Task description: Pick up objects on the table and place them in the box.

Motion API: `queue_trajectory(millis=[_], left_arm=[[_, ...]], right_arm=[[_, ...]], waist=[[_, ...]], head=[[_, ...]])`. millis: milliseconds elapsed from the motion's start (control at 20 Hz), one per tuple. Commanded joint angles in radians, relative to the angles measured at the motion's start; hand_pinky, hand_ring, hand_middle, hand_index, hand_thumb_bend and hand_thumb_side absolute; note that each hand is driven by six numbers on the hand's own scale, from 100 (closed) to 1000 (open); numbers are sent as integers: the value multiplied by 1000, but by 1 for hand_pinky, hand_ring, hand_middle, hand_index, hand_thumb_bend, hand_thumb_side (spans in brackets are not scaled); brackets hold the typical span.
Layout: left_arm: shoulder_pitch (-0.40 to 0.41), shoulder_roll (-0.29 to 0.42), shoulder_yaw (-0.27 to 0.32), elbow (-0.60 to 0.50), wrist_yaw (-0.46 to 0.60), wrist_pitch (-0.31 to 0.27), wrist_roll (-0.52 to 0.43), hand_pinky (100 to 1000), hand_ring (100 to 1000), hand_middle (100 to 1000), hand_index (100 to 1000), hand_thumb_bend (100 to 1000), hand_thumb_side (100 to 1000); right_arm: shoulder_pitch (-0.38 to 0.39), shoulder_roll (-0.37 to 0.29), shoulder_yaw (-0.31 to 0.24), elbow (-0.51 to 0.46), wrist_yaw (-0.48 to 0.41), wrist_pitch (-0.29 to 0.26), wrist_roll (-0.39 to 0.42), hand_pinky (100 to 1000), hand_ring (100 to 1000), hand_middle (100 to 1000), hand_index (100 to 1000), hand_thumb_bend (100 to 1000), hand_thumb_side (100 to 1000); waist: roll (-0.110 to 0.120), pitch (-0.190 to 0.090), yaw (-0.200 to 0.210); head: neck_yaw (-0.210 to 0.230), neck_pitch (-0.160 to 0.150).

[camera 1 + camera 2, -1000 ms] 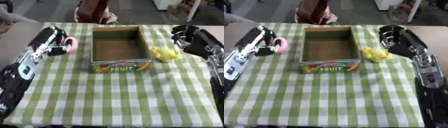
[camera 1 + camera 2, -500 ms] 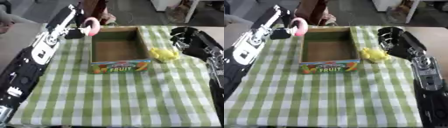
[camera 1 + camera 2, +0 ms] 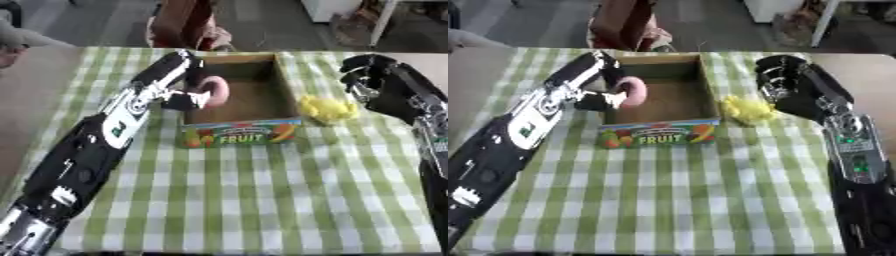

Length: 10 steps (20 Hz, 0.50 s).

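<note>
Your table [image 3: 262, 200] wears a green and white checked cloth, and both your arms reach over it from the near side. The cardboard box [image 3: 242, 134] sits open between your two hands, the word FRUIT printed on the wall facing you; its bare brown floor shows, and nothing can be made out lying on it.

Your left hand [image 3: 185, 98] hangs at the box's left wall, fingers curled round a pink ring-shaped object [image 3: 213, 91]. You hold that ring upright past the left rim, all of it above the box's inside. Whether it touches the cardboard cannot be told.

Your right hand [image 3: 783, 80] hovers on the other side of the box, above the cloth, with its fingers bent inward and nothing between them. It stands apart from the box wall.

The yellow object [image 3: 746, 109], a soft lumpy shape, lies on the cloth just left of and slightly nearer you than your right hand, close beside the box's right wall. Your right fingers do not touch it. From your left hand it sits across the whole width of the box.
</note>
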Motion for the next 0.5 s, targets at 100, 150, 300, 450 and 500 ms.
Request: queue_trajectory(millis=[100, 150, 300, 450, 500], left_arm=[[1, 2, -4, -8, 24, -14, 3, 642, 659, 648, 782, 158, 691], [6, 4, -1, -16, 41, -13, 9, 656, 694, 683, 784, 185, 742], [22, 9, 13, -55, 95, 3, 20, 674, 737, 723, 789, 226, 811], [40, 20, 30, -113, 146, 22, 20, 672, 732, 720, 786, 217, 830], [48, 25, 39, -138, 163, 29, 23, 670, 728, 717, 785, 214, 829]], right_arm=[[-17, -15, -3, -21, -1, -1, 2, 625, 702, 698, 789, 100, 328], [-17, -16, -4, -21, 0, -1, 2, 625, 702, 698, 789, 100, 328], [-21, -19, -5, -16, 5, -2, 3, 626, 703, 699, 790, 100, 327], [-33, -21, -7, -7, 19, -6, 2, 629, 706, 703, 792, 100, 311], [-41, -22, -7, -1, 28, -8, 1, 629, 706, 703, 792, 100, 306]], waist=[[1, -13, 1], [1, -13, 3], [1, -12, 8], [1, -12, 14], [1, -12, 17]], head=[[-4, 5], [-6, 5], [-11, 5], [-18, 5], [-22, 5]])
